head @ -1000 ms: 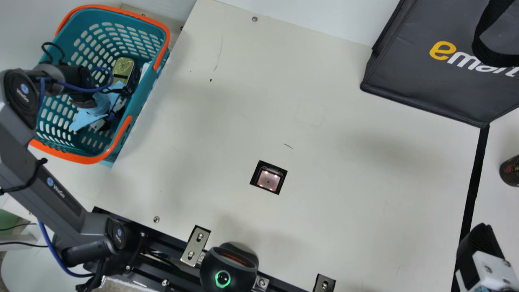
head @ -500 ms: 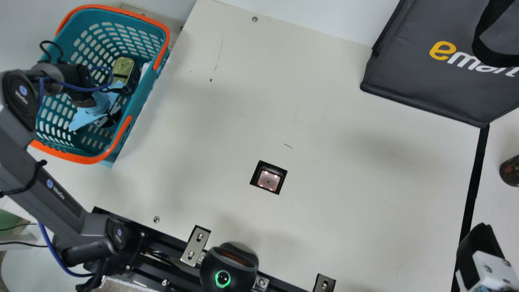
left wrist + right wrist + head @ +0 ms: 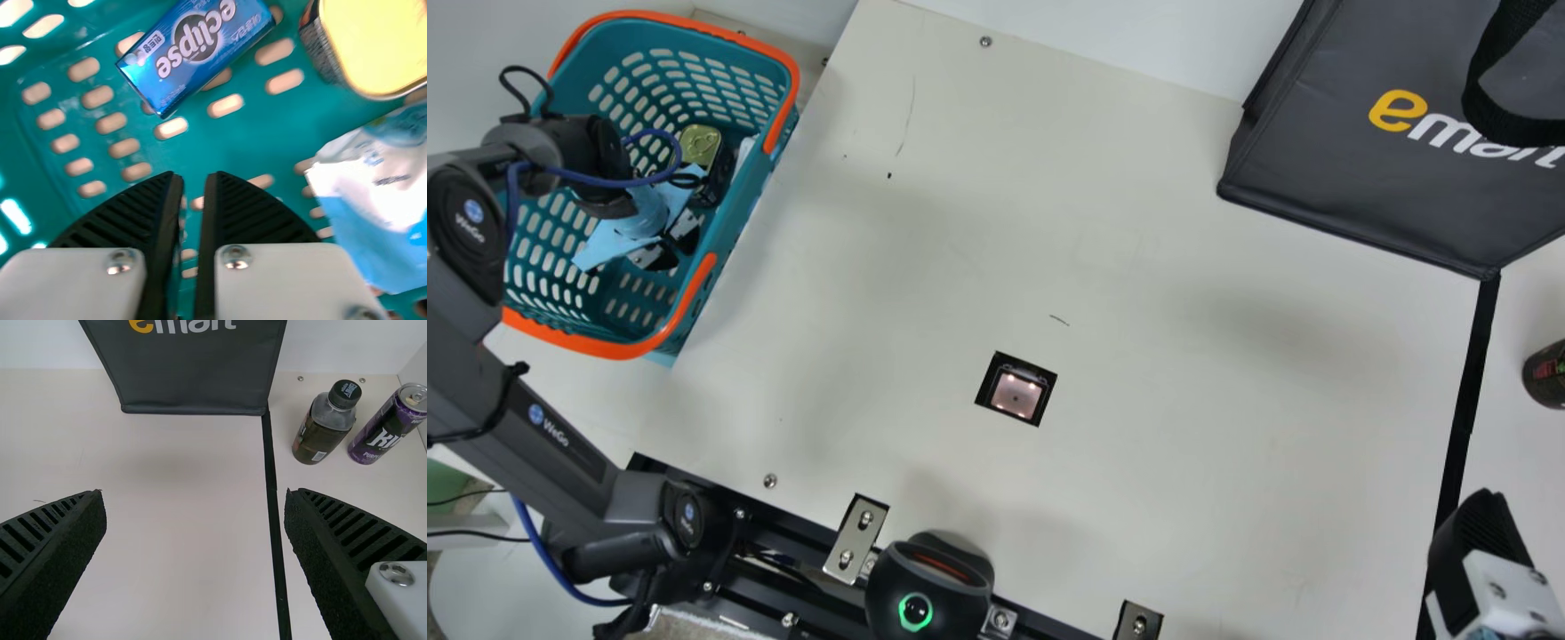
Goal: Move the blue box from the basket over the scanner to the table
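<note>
Left pincer (image 3: 669, 244), main view, hangs inside a teal plastic basket (image 3: 596, 346) with an orange rim, beside the cream counter's (image 3: 1183, 444) left edge; the right pincer (image 3: 1480, 533) is poised by a black strip (image 3: 1469, 400). Left wrist view: the left pincer (image 3: 193, 177) is released, narrowly parted, apart from the blue rectangular box (image 3: 197, 50) on the basket's floor, near a gold-lidded tin (image 3: 373, 40). Right wrist view: the right pincer (image 3: 195, 493) is released, spread wide.
</note>
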